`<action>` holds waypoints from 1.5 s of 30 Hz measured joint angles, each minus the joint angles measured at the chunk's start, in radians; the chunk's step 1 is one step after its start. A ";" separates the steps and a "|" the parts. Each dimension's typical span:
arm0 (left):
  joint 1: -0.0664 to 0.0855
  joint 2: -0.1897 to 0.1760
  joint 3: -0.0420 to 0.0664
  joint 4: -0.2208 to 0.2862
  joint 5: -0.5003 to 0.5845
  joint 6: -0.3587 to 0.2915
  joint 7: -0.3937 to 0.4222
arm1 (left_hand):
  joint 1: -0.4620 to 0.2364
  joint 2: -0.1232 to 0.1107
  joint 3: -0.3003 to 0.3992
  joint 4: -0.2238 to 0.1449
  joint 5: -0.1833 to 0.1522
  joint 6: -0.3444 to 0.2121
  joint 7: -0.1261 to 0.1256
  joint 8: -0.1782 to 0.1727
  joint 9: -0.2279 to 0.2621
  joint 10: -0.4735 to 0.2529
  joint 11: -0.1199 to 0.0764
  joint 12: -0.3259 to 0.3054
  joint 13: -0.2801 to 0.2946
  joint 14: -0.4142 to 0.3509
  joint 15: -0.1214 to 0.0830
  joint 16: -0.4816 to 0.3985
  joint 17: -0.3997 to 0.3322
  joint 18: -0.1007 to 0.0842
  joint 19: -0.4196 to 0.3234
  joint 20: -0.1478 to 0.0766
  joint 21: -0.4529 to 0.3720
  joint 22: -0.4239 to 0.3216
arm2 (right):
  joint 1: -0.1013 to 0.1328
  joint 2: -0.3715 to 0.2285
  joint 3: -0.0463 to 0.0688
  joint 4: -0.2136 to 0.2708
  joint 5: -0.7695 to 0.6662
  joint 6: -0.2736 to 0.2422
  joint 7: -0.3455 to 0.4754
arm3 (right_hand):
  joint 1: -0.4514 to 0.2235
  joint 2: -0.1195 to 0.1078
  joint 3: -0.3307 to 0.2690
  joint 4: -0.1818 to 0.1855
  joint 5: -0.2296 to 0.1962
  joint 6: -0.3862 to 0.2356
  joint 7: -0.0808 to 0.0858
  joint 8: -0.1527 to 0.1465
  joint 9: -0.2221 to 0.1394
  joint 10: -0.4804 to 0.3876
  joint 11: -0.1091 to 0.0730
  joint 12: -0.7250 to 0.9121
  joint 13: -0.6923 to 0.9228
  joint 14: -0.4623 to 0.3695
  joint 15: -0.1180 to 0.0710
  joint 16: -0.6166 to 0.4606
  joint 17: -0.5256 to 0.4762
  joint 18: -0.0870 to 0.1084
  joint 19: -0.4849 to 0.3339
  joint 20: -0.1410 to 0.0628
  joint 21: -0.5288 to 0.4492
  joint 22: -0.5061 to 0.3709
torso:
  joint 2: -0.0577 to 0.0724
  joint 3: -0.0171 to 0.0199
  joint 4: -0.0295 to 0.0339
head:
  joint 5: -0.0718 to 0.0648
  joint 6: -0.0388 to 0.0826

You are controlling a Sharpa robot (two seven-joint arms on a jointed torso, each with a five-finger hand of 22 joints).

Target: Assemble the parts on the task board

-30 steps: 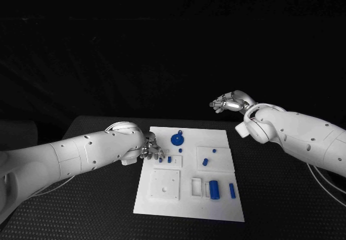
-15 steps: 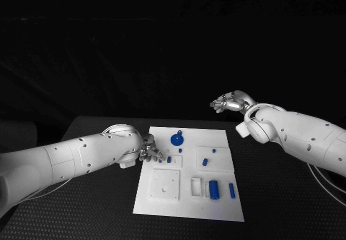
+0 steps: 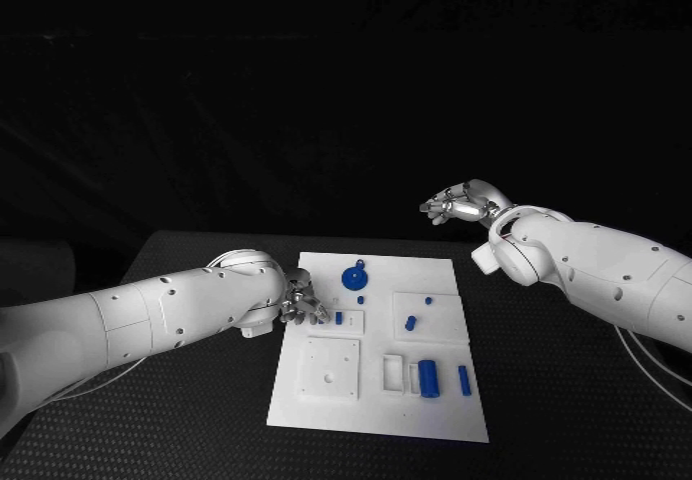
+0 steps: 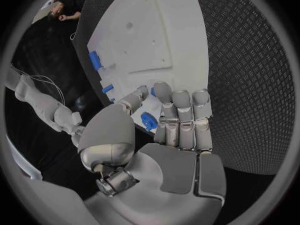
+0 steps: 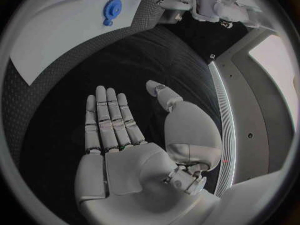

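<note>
The parts, small blue pieces, are scattered over the white task board (image 3: 378,400) in the middle of the black table (image 3: 188,400), and my left hand (image 3: 303,304) hangs over the board's left edge, toward the far end, beside 1 of them, a short blue peg (image 3: 339,319) standing in a square recess. In my left wrist view the fingers (image 4: 182,116) are bent and close together above a blue piece (image 4: 148,121) that sits between the thumb tip and the index fingertip; I judge nothing is gripped yet, though whether a fingertip touches that piece I cannot tell. Farther out on the board sit a round blue disc with a stub (image 3: 355,278), a small slanted blue piece (image 3: 411,324), and, nearer me, a thick blue cylinder (image 3: 428,380) beside a thinner blue bar (image 3: 464,380). My right hand (image 3: 460,207) is raised well clear beyond the board's far right corner, part open, fingers (image 5: 111,116) slightly curled, close together and holding nothing. These pieces look like rigid, light plastic, smooth enough to slip or tip if nudged sideways, so I would pinch the peg across its sides near the top, thumb opposite a finger, and lift it straight up rather than drag it.
</note>
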 measured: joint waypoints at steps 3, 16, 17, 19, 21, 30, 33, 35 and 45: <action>-0.002 0.002 0.001 -0.004 0.000 0.000 0.002 | 0.004 0.014 -0.001 -0.005 0.000 0.000 0.000 0.004 0.000 0.000 0.000 0.000 0.000 0.000 0.000 0.000 0.000 0.000 0.000 0.000 0.000 0.000 | 0.000 0.001 0.000 0.000 0.000 0.000 0.000 | 0.000 0.000 0.000 0.000 0.000 0.000 0.000 0.004 0.000 0.000 0.000 0.000 0.000 0.000 0.000 0.000 0.000 0.000 0.000 0.000 0.000 0.000 | 0.000 -0.0001 0.0000 | 0.001 0.000; -0.004 0.006 0.002 -0.014 0.002 -0.001 0.009 | 0.016 0.048 -0.002 -0.021 -0.016 0.007 0.001 0.003 -0.003 0.001 -0.001 0.000 0.000 0.000 0.000 0.000 0.000 0.000 0.000 0.000 0.000 0.000 | 0.000 0.002 0.000 -0.001 0.000 0.000 0.000 | 0.000 0.000 0.000 0.000 0.000 0.000 0.000 0.004 -0.001 0.000 0.000 0.000 0.000 0.000 0.000 0.000 0.001 0.000 0.000 0.000 -0.004 0.001 | 0.000 -0.0001 -0.0008 | 0.002 -0.002; -0.004 0.006 0.002 -0.015 0.003 -0.001 0.010 | 0.017 0.049 -0.001 -0.024 -0.016 0.007 0.000 0.003 -0.003 0.001 -0.001 0.000 0.000 0.000 0.000 0.000 0.000 0.000 0.000 0.000 0.000 0.000 | 0.000 0.002 0.000 -0.001 0.000 0.000 0.000 | 0.000 0.000 0.000 0.000 0.000 0.000 0.000 0.004 -0.001 0.000 0.000 0.000 0.000 0.000 0.000 0.000 0.001 0.000 0.000 0.000 -0.004 0.001 | 0.000 -0.0001 -0.0008 | 0.003 -0.002; -0.005 0.006 0.002 -0.016 0.005 0.000 0.011 | 0.020 0.052 -0.001 -0.033 -0.016 0.007 0.000 0.003 -0.003 0.002 -0.002 0.000 0.000 0.000 0.000 0.000 0.000 0.000 0.000 0.000 0.000 0.000 | 0.000 0.002 0.000 0.000 0.000 0.000 0.000 | 0.000 0.000 0.000 0.000 0.000 0.000 0.000 0.004 -0.001 0.000 0.000 0.000 0.000 0.000 0.000 0.000 0.001 0.000 0.002 0.002 -0.004 0.001 | 0.000 -0.0001 -0.0008 | 0.003 -0.002; -0.005 0.006 0.003 -0.016 0.005 0.001 0.013 | 0.022 0.054 -0.001 -0.033 -0.016 0.007 0.000 0.003 -0.003 0.002 -0.002 0.000 0.000 0.000 0.000 0.000 0.000 0.000 0.000 0.000 0.000 0.000 | 0.000 0.002 0.000 0.000 0.000 0.000 0.000 | 0.000 0.000 0.000 0.000 0.000 0.000 0.000 0.004 -0.001 0.000 0.000 0.000 0.000 0.000 0.000 0.000 0.001 0.000 0.004 0.004 -0.004 0.001 | 0.000 -0.0001 -0.0008 | 0.003 -0.002; -0.007 0.003 0.003 -0.009 0.006 0.003 0.021 | 0.040 0.072 0.002 -0.058 -0.016 0.007 0.000 -0.002 -0.003 0.002 -0.002 0.000 0.000 0.000 0.000 0.005 0.000 0.000 0.000 0.000 0.000 0.000 | 0.000 0.001 0.000 0.000 0.000 0.000 0.000 | 0.000 0.000 0.000 0.000 0.000 0.000 0.000 0.004 -0.001 0.000 0.000 0.000 0.000 0.000 0.000 0.000 0.001 0.000 0.004 0.004 -0.004 0.002 | 0.000 0.0000 -0.0008 | 0.001 -0.005; -0.007 0.002 0.003 -0.009 0.007 0.003 0.024 | 0.049 0.081 0.007 -0.071 -0.015 0.011 0.004 -0.004 -0.004 0.002 -0.002 0.000 -0.001 0.000 0.000 0.005 0.000 0.000 0.000 0.000 0.000 0.000 | 0.000 0.001 0.000 0.000 0.000 0.000 0.000 | 0.000 0.000 0.000 0.000 0.000 0.000 0.000 0.004 -0.001 0.000 0.000 0.000 0.000 0.000 0.000 0.000 0.001 0.000 0.004 0.004 -0.004 0.002 | 0.000 -0.0001 -0.0004 | 0.001 -0.005; -0.007 0.002 0.003 -0.008 0.008 0.003 0.026 | 0.058 0.090 0.012 -0.079 -0.006 0.014 0.000 -0.007 -0.005 0.002 -0.002 0.000 -0.002 0.000 0.001 0.007 0.000 0.000 0.000 0.000 0.001 0.000 | 0.000 0.001 0.000 0.000 0.000 0.000 0.000 | 0.000 0.000 0.000 0.000 0.000 0.000 0.000 0.004 -0.001 0.000 0.000 0.000 0.000 0.000 0.000 0.000 0.001 0.000 0.004 0.004 -0.004 0.002 | 0.000 -0.0001 -0.0003 | 0.001 -0.005; -0.008 0.000 0.003 -0.006 0.013 -0.001 0.038 | 0.087 0.134 0.024 -0.119 0.040 0.023 0.002 -0.012 -0.013 0.009 -0.002 0.000 -0.003 0.003 0.011 0.009 0.001 0.000 0.000 0.000 0.004 -0.001 | 0.000 0.001 0.000 0.000 0.000 0.000 0.000 | 0.000 0.000 0.000 0.000 0.000 0.000 0.000 0.004 -0.001 0.000 0.000 0.000 0.000 0.000 0.000 0.000 0.001 0.000 0.004 0.004 -0.004 0.003 | 0.000 -0.0003 -0.0003 | -0.001 -0.001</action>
